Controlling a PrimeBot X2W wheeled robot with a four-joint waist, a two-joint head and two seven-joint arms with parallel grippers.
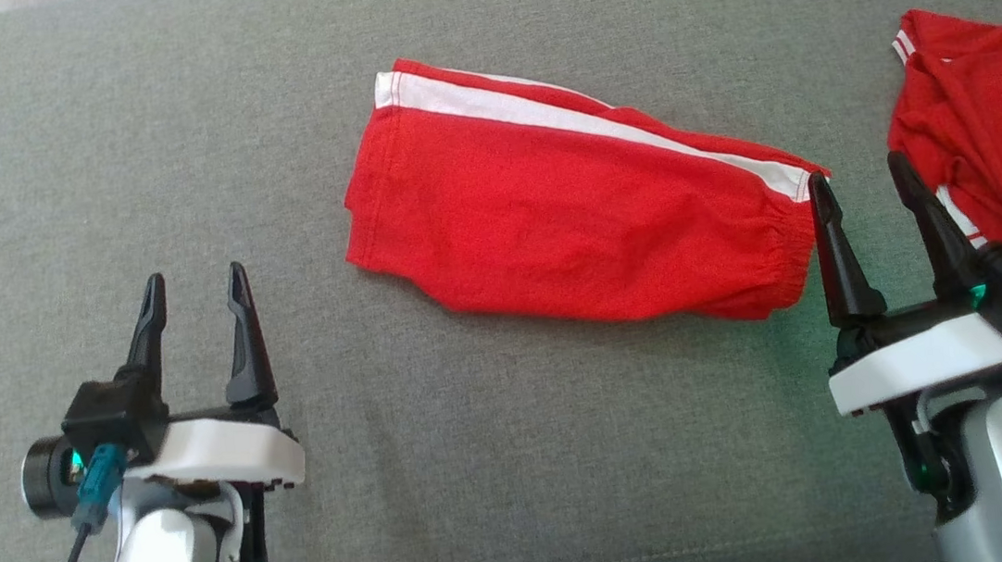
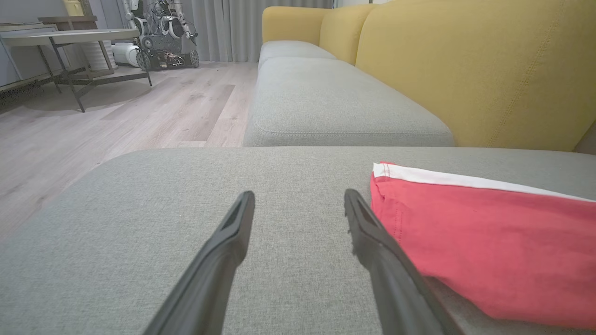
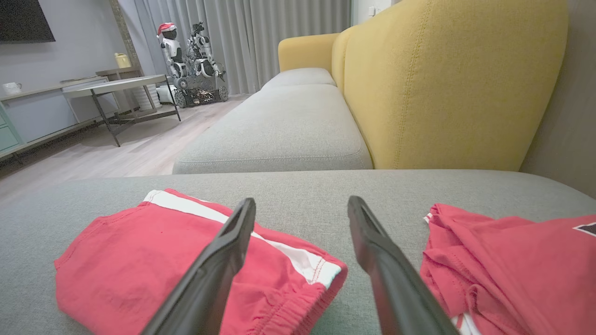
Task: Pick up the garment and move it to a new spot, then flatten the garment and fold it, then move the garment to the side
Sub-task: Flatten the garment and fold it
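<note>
- Now, the grey cushion (image 1: 75, 130) is spreading under everything.
- The folded red shorts (image 1: 549, 211) are lying flat at centre frame.
- A crumpled red garment (image 1: 995, 108) is sitting at the right edge.
- Lower left, the left gripper (image 1: 195, 278), and lower right, the right gripper (image 1: 857, 167), are both standing open, empty.

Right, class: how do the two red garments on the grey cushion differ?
The red folded shorts lie flat and smooth; the red crumpled garment is bunched in creases. The shorts carry one broad white band; the crumpled garment shows thin white stripes. Both are red.
</note>
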